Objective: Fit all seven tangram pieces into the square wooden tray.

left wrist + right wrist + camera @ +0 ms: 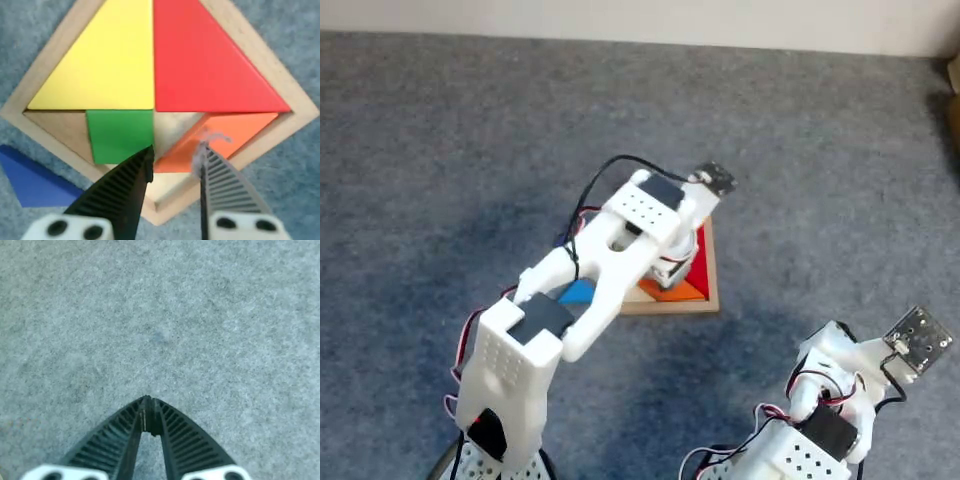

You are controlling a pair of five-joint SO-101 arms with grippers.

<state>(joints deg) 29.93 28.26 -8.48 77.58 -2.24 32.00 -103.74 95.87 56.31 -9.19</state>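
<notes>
Count: one tray [45, 65], six pieces in sight. Four lie inside the tray: one yellow triangle [110, 65], one red triangle [205, 60], one green square [120, 135], one orange piece [220, 132]. Two blue pieces [30, 177], one dark and one light, lie outside on the grey surface [160, 315], just beside the tray's rim, apart from it.

Yellow and red are the big ones. They meet along a straight seam and fill the far half of the tray. Green sits flush under yellow. Orange sits under red, against the rim.

Bare tray floor shows in three spots: the corner next to green on the blue pieces' side, a gap between green and orange, and the near corner under me.

My left jaws are spread and hold nothing. They hang over the near corner, one tip by green's edge, the other over orange.

In the high view my left arm [620, 250] stretches over the tray and covers most of it. My right arm [830, 410] is well apart, with open carpet all round it. My right jaws are pressed together, empty, over bare surface.
</notes>
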